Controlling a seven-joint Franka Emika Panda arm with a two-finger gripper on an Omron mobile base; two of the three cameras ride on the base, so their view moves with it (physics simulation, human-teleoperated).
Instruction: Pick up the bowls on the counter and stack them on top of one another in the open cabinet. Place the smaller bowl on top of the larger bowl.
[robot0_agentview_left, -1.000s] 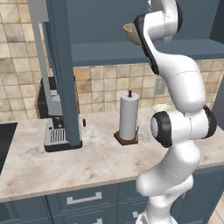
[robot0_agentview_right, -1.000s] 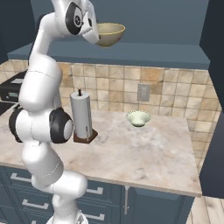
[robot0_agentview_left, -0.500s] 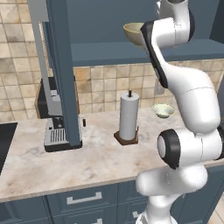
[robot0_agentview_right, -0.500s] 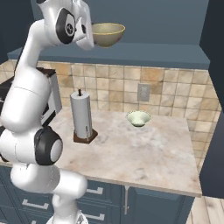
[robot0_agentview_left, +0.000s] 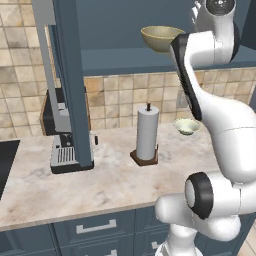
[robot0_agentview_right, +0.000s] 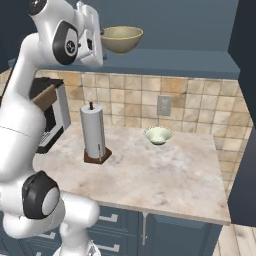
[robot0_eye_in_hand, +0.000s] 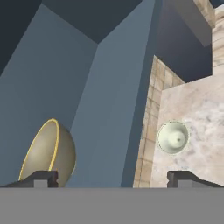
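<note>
The arm (robot0_agentview_right: 30, 125) is glossy white, built of fat rounded segments that swell like smooth shells. Each joint carries a dark grey, almost black round cap ringed in paler grey. A dark strip runs along one upper link's edge. At the end, two small dark finger tips (robot0_eye_in_hand: 43, 178) sit squarely.

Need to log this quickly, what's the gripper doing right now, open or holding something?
Gripper: open, jaws spread wide, holding nothing; the larger bowl sits on the cabinet shelf.
</note>
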